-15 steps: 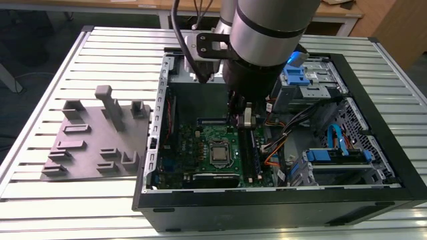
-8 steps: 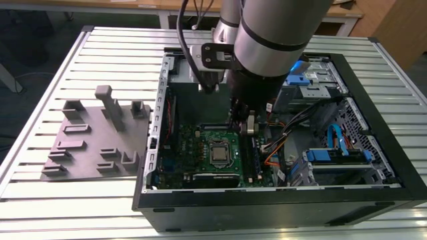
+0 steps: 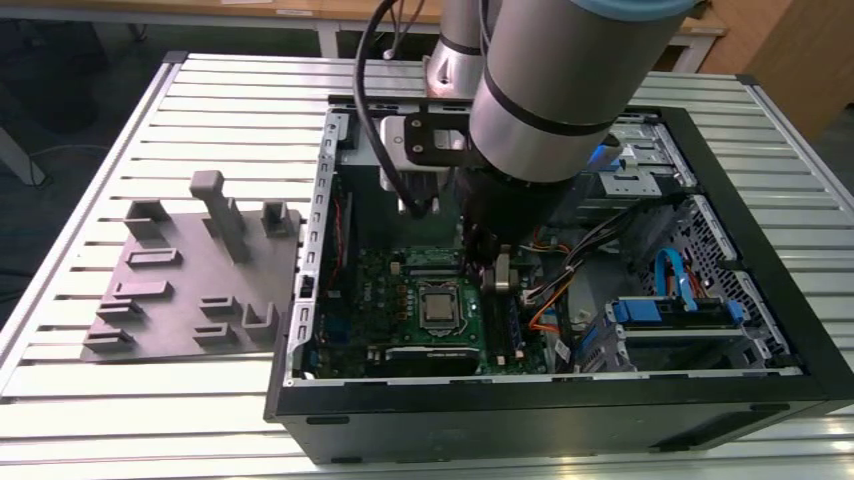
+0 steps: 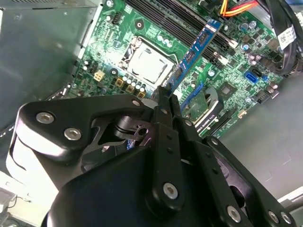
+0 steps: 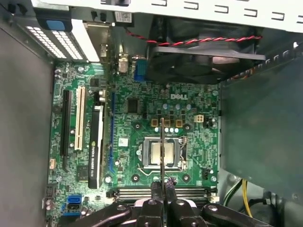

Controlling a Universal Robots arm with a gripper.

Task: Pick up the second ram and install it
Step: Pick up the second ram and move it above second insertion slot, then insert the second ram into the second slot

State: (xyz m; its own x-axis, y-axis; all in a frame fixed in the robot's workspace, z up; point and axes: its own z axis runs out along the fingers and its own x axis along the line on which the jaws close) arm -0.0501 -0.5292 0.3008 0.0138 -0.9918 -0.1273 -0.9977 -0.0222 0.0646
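Your black end effector [image 4: 163, 100] clamps the long, thin blue memory stick [image 4: 196, 47], seemingly at one end: light, stiff, fragile.

Arm [image 3: 554, 80]: fat silver-grey cylinder, black band, blue-grey end cap. Black cable [image 3: 370, 120] runs alongside. Black wrist bracket [image 3: 434, 140], small screws. Gripper [image 4: 164, 94]: matte black linkage bars, silver screw heads.
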